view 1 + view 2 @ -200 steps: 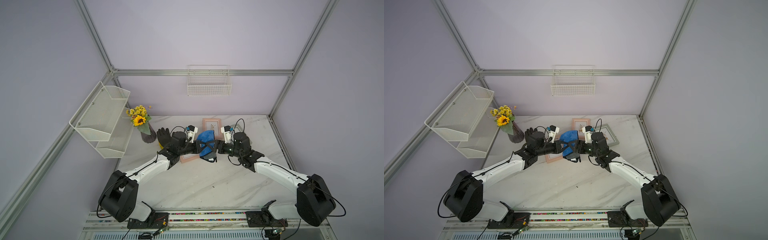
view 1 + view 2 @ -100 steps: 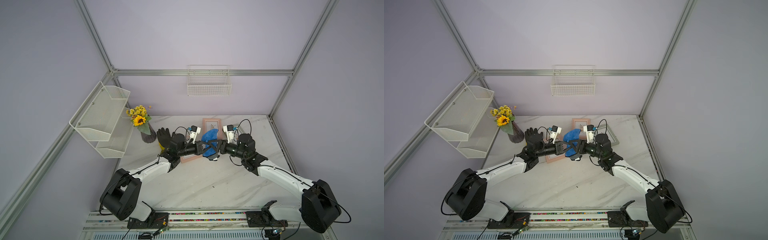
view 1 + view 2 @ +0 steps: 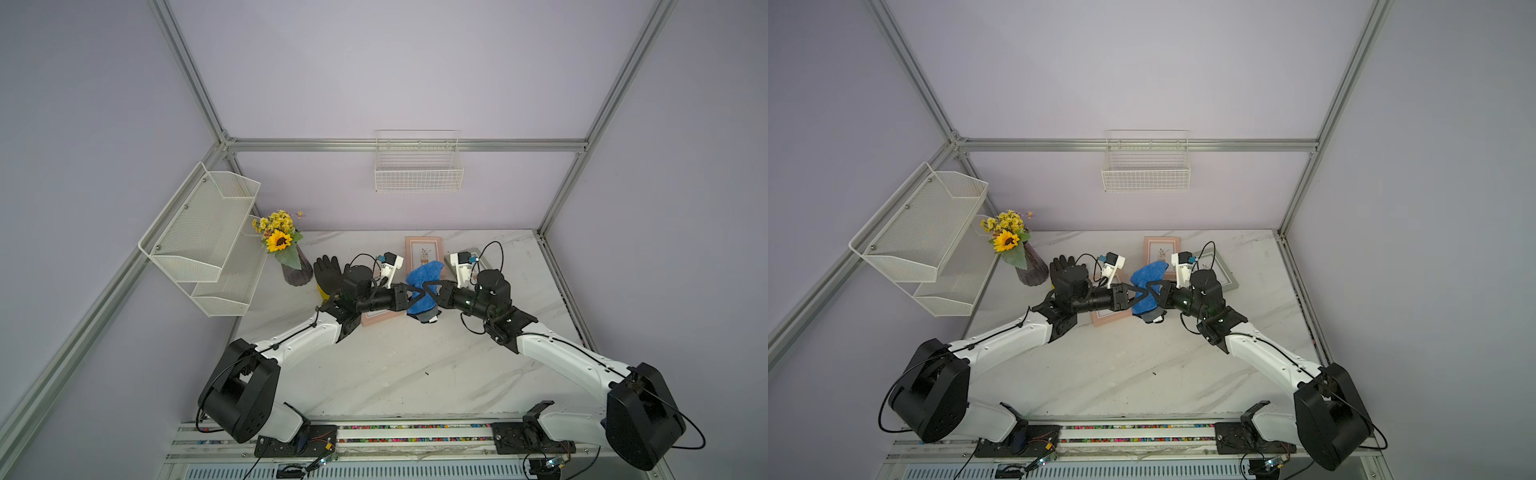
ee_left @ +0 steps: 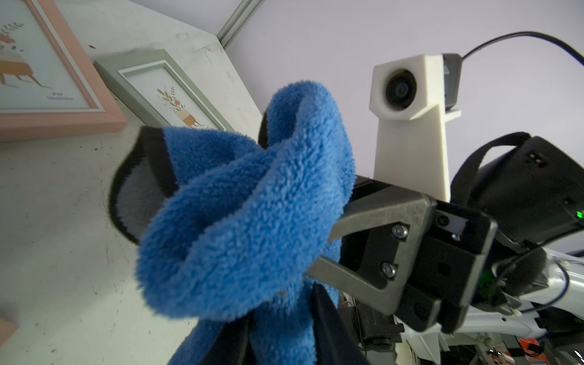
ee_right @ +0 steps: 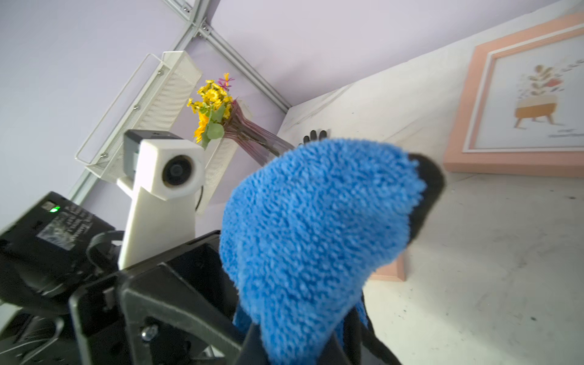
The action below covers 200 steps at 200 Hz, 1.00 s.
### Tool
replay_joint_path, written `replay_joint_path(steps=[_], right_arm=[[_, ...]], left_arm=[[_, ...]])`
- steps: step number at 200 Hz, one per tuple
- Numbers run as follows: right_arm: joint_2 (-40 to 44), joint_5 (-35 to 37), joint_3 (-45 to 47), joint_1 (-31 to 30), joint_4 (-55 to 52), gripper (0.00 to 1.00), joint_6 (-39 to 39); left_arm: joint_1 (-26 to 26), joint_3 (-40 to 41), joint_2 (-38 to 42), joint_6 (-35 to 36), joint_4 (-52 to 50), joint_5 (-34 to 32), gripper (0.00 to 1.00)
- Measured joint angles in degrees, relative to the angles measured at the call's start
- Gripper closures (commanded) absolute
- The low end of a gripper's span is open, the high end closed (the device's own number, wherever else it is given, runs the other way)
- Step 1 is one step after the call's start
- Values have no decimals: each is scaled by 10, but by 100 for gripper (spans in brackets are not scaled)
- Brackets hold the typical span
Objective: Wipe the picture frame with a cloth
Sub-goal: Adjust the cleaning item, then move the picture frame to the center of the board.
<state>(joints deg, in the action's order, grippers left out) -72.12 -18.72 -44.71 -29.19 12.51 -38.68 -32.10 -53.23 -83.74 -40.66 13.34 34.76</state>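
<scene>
Hanging mid-air over the table (image 3: pixel 415 374), the cloth (image 3: pixel 422 274) is btw. both grippers. Right gripper (image 3: pixel 430 289) is clamped on it; left gripper (image 3: pixel 417 293): jaws round it too, pinching or not, cannot tell. A pink frame (image 3: pixel 374 319) lies flat just beside, under the left arm (image 3: pixel 303 340), i.e. nearer that side.
</scene>
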Motion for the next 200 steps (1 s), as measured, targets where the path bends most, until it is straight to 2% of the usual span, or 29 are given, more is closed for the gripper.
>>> replay_joint_path(steps=[26, 57, 93, 126, 155, 200], right_arm=[[38, 66, -10, 35, -64, 94, 4], [50, 137, -20, 65, -120, 94, 21], [62, 186, -20, 65, -174, 94, 39], [83, 206, -17, 65, -196, 94, 48], [105, 208, 2, 65, -201, 93, 51], [113, 204, 33, 66, -203, 93, 51]], left_arm=[[-3, -86, -11, 41, -103, -74, 50], [-2, -217, -82, 76, -221, -182, 46], [-1, -438, -269, 91, -383, -307, 44], [-1, -625, -449, 99, -507, -384, 43], [1, -701, -539, 103, -576, -431, 37], [5, -789, -607, 105, -608, -451, 37]])
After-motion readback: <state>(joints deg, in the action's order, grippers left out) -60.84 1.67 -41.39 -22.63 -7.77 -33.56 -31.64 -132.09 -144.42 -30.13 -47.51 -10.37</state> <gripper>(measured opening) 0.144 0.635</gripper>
